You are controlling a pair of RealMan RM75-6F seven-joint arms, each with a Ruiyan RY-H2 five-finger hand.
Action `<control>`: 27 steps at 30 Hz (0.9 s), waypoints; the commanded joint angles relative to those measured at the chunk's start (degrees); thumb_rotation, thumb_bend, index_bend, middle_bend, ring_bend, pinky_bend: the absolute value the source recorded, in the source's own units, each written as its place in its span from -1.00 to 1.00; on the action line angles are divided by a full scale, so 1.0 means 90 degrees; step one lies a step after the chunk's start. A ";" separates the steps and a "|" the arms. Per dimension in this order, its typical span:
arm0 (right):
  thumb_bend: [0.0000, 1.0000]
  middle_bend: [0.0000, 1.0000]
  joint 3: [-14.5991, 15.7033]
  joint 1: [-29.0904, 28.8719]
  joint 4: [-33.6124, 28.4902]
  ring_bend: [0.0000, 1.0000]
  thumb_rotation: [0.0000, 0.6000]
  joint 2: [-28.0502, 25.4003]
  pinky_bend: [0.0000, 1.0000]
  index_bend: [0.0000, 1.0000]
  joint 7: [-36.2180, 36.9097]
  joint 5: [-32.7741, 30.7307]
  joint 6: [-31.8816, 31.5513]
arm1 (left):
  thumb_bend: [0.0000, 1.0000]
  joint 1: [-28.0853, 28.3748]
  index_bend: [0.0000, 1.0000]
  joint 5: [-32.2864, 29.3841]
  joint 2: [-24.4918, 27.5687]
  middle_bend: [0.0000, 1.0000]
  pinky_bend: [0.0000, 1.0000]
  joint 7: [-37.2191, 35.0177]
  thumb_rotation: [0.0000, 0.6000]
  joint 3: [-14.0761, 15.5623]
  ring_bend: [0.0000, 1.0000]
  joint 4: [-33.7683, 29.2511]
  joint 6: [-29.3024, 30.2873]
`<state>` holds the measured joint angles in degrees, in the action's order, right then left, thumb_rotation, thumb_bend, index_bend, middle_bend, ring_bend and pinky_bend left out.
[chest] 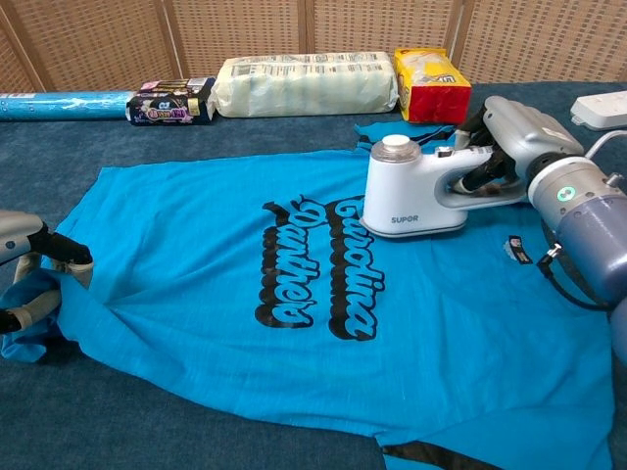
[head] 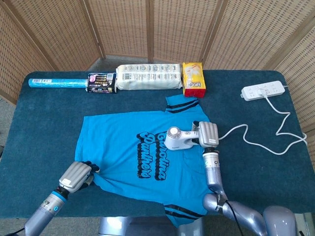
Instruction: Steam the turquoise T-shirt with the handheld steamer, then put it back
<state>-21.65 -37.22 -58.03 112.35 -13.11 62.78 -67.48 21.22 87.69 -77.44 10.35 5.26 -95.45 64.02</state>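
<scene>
The turquoise T-shirt (head: 142,152) is spread flat at the centre of the dark blue worktop (head: 44,128), its black lettering facing up. The handheld steamer (chest: 407,191) is stood on the shirt at about 2 o'clock from the lettering, and its handle is gripped by the right hand (chest: 509,137), fingers wrapped around it. A white cable (head: 256,142) is run from the steamer side toward the power strip (head: 263,91) at the worktop's 2 o'clock corner. At the shirt's 8 o'clock edge, a bunched fold of fabric is pinched by the left hand (head: 77,176). Along the 12 o'clock edge are lined a blue roll (head: 56,83), a dark packet (head: 102,82), a long white pack (head: 147,77) and a yellow-red pack (head: 193,78).
</scene>
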 commanded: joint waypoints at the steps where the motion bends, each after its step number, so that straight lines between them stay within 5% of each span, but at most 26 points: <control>1: -0.34 0.54 0.0020 -0.0002 0.0069 0.60 1.00 0.0023 0.44 0.53 0.0007 -0.0011 0.0039 | 0.08 -0.0001 0.13 0.0000 0.0002 0.10 0.12 -0.0001 1.00 0.0000 -0.09 -0.0009 0.0001; 27: -0.34 0.54 0.0991 0.0802 -0.1366 0.61 1.00 -0.0733 0.45 0.53 0.0202 0.0686 -0.0265 | 0.08 -0.0006 0.13 0.0062 -0.0021 0.10 0.12 -0.0068 1.00 -0.0001 -0.09 0.0022 0.0039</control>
<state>-13.33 -30.64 -69.52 106.36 -11.29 68.45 -69.34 21.17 88.25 -77.63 9.74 5.25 -95.25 64.38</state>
